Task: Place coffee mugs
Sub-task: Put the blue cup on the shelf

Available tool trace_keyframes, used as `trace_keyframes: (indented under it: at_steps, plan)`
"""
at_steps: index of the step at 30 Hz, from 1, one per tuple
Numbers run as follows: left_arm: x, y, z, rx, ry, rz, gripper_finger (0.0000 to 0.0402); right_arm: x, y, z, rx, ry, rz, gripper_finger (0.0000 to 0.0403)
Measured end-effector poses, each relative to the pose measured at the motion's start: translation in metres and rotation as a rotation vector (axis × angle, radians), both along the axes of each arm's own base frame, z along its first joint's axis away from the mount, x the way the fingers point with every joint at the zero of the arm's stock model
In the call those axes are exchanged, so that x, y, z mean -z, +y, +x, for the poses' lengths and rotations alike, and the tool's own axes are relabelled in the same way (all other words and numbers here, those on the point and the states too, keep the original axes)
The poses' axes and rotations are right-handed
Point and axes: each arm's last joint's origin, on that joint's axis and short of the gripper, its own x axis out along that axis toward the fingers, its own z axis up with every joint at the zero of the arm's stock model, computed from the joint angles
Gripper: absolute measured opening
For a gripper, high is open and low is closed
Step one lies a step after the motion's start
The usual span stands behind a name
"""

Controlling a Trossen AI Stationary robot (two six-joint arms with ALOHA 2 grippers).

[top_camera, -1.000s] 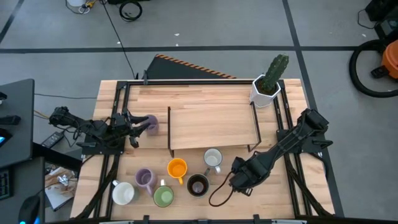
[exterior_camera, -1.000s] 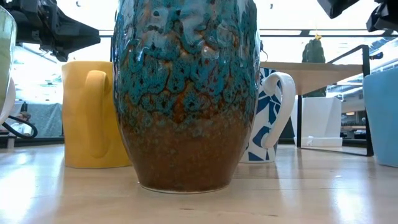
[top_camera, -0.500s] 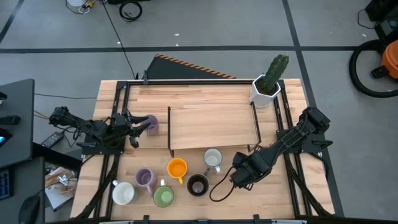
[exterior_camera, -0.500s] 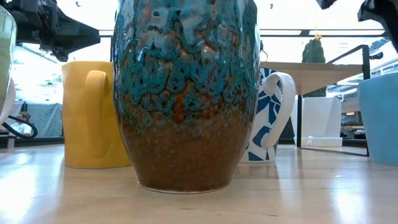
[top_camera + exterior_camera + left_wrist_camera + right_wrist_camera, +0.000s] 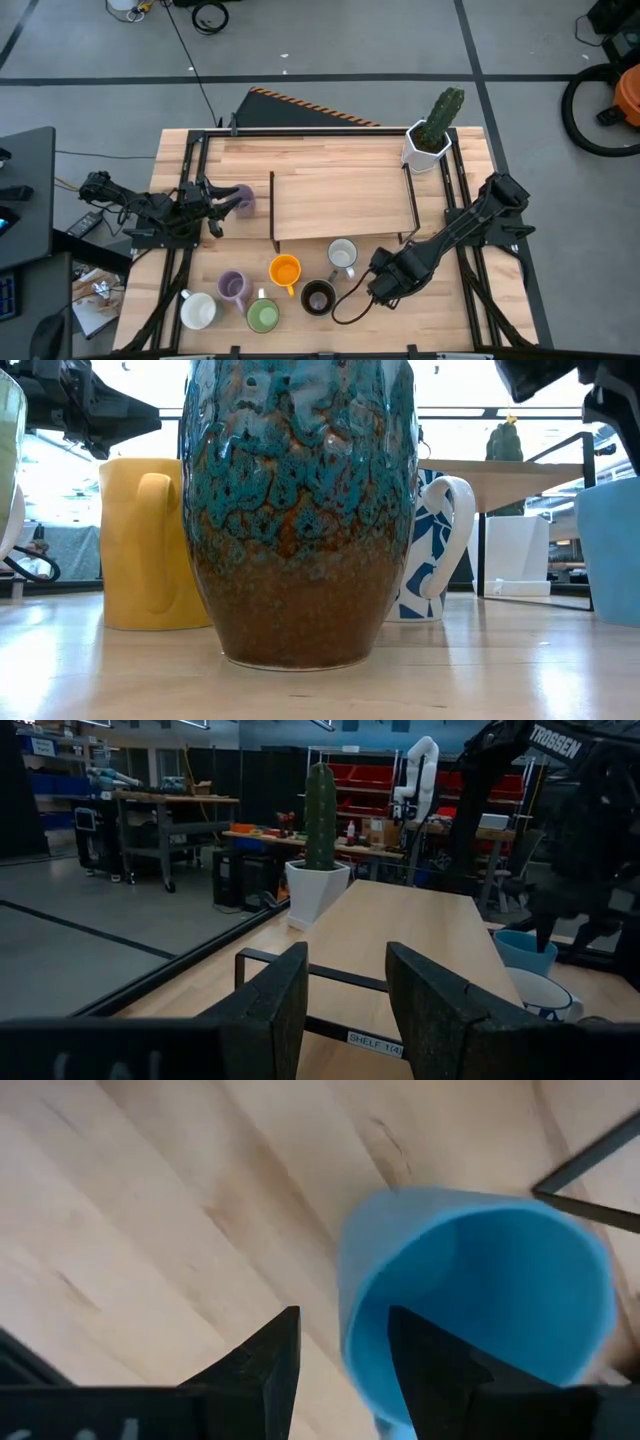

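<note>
While we look straight down, our right gripper (image 5: 378, 285) hangs low just beside the brown mug (image 5: 318, 298); the left gripper (image 5: 212, 208) waits by a lavender mug (image 5: 241, 198). Level across the worktop (image 5: 480, 680), the blue mug (image 5: 612, 550) stands upright. From the right wrist, partly open jaws straddle its near wall, not yet gripping. From the left wrist, the jaws stand narrowly apart, empty.

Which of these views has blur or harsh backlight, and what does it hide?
Low view: bright windows behind leave the yellow mug shaded and the brown-and-teal mug fills the frame. Right wrist view: the blue mug is motion-blurred. High view: evenly lit, sharp.
</note>
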Motion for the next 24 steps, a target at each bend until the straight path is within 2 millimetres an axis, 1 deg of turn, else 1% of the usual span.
trace_keyframes:
  at_steps: [4, 8, 12, 20, 24]
  plan:
    - [0.000, 0.000, 0.000, 0.000, 0.000, 0.000, 0.0141, 0.011, -0.002, -0.002, 0.008, 0.015, 0.010, 0.0158]
    - [0.000, 0.000, 0.000, 0.000, 0.000, 0.000, 0.0141, 0.020, -0.003, -0.005, 0.010, 0.026, 0.012, 0.0145]
    - [0.000, 0.000, 0.000, 0.000, 0.001, 0.000, 0.0141, 0.022, -0.003, -0.005, -0.009, 0.024, 0.019, 0.0116]
    - [0.000, 0.000, 0.000, 0.000, 0.001, 0.001, 0.0141, 0.022, -0.002, -0.004, -0.040, 0.037, 0.065, 0.0031]
    - [0.000, 0.000, 0.000, 0.000, 0.002, 0.001, 0.0141, 0.021, -0.001, -0.005, -0.051, 0.046, 0.078, 0.0026]
